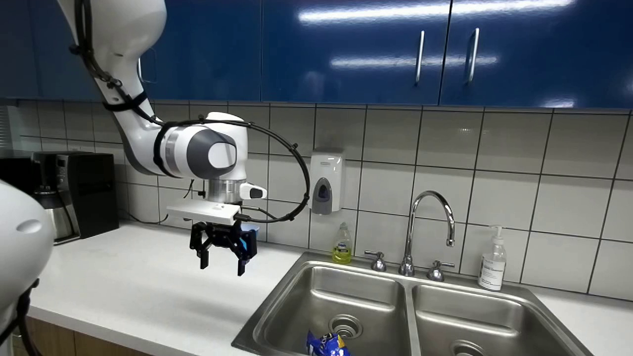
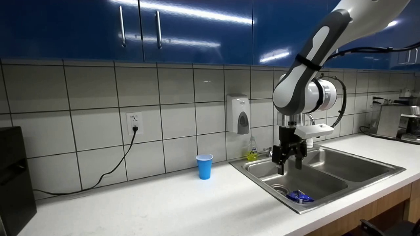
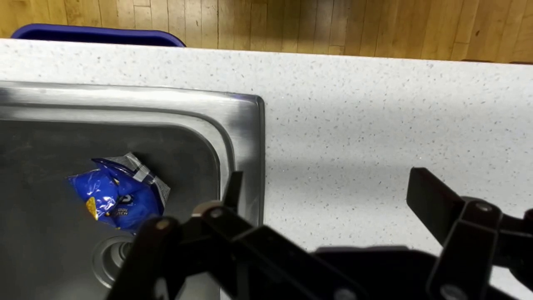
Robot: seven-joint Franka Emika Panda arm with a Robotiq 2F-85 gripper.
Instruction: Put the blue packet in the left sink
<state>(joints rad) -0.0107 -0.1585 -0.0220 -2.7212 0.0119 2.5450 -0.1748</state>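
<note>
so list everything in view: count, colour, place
blue packet: 1, blue, in left sink
left sink: 1, silver, counter
right sink: 1, silver, counter
faucet: 1, silver, behind sinks
faucet handles: 2, silver, flanking faucet
squeeze bottle: 1, yellow, behind left sink
pump bottle: 1, clear, behind right sink
dispenser: 1, white, tiled wall
cup: 1, light blue, counter
outlet: 1, white, tiled wall
corded plug: 1, black, outlet
dark appliance: 1, black, counter
metal appliance: 1, silver, far counter
counter: 1, white, around sinks
tiled wall: 1, pale, behind counter
wall cabinets: several, blue, overhead
base cabinets: several, brown, below counter
container: 1, dark blue, below counter
floor: 1, brown, below
robot arm: 1, white, over counter
gripper: 1, black, above counter
</note>
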